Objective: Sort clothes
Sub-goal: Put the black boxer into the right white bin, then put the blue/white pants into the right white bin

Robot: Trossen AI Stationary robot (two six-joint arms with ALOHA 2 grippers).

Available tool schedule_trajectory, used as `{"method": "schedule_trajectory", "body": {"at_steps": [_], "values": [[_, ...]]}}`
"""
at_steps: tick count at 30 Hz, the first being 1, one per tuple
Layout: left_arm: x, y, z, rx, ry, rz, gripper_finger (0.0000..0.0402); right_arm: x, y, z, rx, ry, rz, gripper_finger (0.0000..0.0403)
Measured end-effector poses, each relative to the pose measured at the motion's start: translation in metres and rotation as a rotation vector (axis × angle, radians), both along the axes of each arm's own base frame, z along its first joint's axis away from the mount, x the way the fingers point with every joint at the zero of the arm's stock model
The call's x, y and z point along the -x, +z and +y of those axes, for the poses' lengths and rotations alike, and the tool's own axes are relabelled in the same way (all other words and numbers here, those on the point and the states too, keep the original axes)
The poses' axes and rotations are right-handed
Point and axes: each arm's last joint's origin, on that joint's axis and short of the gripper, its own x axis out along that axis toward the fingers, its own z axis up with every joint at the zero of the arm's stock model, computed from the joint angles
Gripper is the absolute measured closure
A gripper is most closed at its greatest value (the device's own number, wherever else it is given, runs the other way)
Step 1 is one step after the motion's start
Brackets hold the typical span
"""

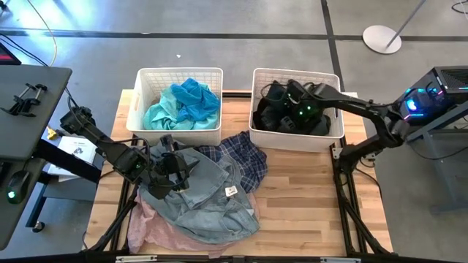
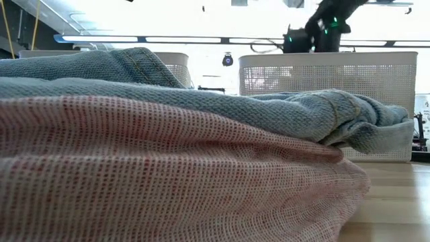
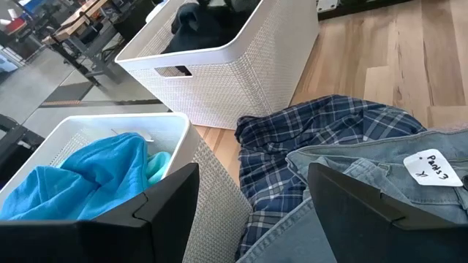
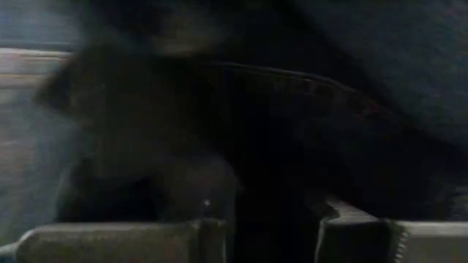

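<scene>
A pile of clothes lies at the table's near left: grey-blue denim pants with a white tag on top, a pale pink cloth under them, and a navy-white plaid garment on the far side. My left gripper is open over the denim's left part, and its fingers stand wide apart. Teal clothes fill the left white basket. Black clothes fill the right white basket. My right gripper is nearly closed, down among the black clothes. My left gripper stands over the denim; I cannot tell whether it touches it. My right gripper has its fingers slightly apart with black cloth close in front and between them; I cannot tell whether they touch it.
The two baskets stand side by side along the table's far edge. Bare wood lies to the right of the pile. A dark side table with a clamp stands off the table's left. In the low view the pile hides most of the table.
</scene>
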Motion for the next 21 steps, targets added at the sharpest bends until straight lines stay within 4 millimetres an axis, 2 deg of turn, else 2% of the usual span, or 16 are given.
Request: {"method": "schedule_trajectory", "body": {"at_steps": [3,6,10,16,18,21], "values": [[0.000,0.000,0.000,0.000,0.000,-0.001,0.0154,0.008,-0.012,-0.004,-0.007,-0.025,0.026,0.0342],[0.000,0.000,0.000,-0.011,0.010,-0.008,0.0154,0.007,0.002,-0.005,0.017,-0.011,0.023,0.0347],[0.000,0.001,0.001,-0.016,0.015,-0.011,0.0154,0.001,0.054,0.001,0.123,0.052,-0.075,0.0348],[0.000,0.001,0.001,-0.009,0.019,-0.017,0.0154,0.010,0.139,0.034,0.330,0.113,-0.294,0.0348],[0.000,0.000,0.001,-0.009,0.019,-0.016,0.0154,0.016,0.160,0.049,0.413,0.130,-0.370,0.0348],[0.000,0.001,0.001,-0.015,0.023,-0.020,0.0154,0.023,0.178,0.077,0.533,0.176,-0.475,0.0348]]}}
